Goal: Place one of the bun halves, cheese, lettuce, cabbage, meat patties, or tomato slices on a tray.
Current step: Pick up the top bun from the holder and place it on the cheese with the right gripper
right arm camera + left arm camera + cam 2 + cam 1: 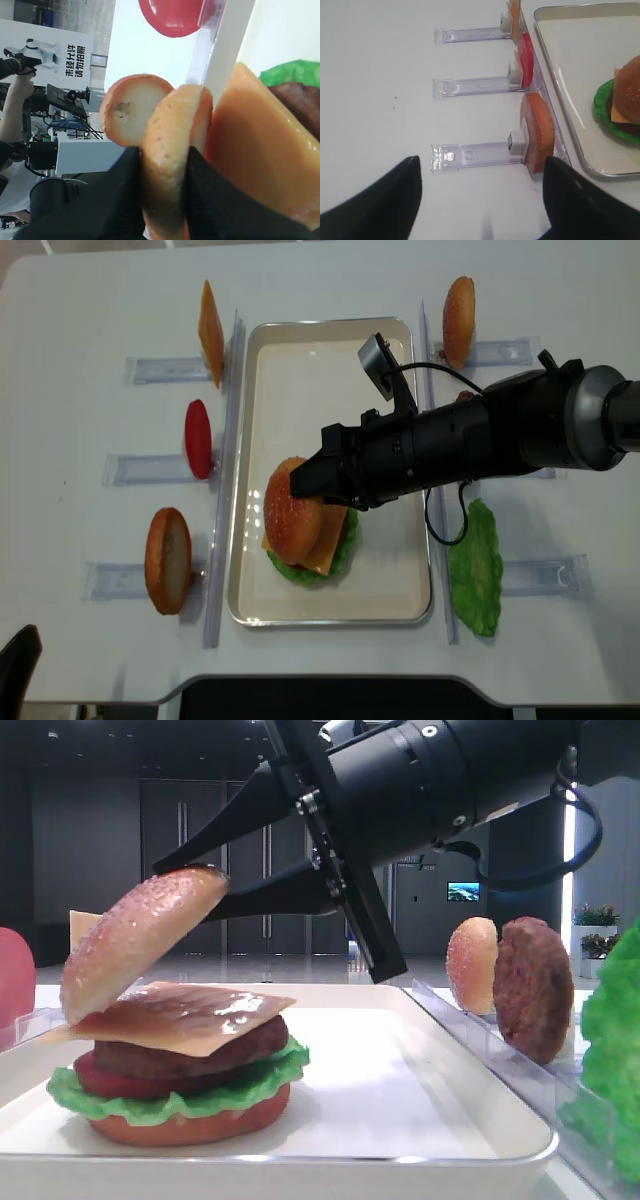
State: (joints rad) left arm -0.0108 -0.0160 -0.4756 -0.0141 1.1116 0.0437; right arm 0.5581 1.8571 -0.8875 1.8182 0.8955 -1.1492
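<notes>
Stacked burger (180, 1065) on tray (420, 1120) | top bun (140, 950) clamped tilted in right claw (190, 885) over cheese (190, 1015) | step: capping | next: level, lower, release | left claw (480, 200) spread, idle

A plain white desk (80, 300) fills the overhead view. Behind it stand dark panelled walls (110, 840), a small glowing wall screen (463, 891), a bright vertical light strip (569, 850) and potted plants (597, 916).

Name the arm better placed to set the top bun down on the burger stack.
Right. The right gripper is shut on the top bun, tilted over the cheese; the left gripper hangs open beside the tray.
</notes>
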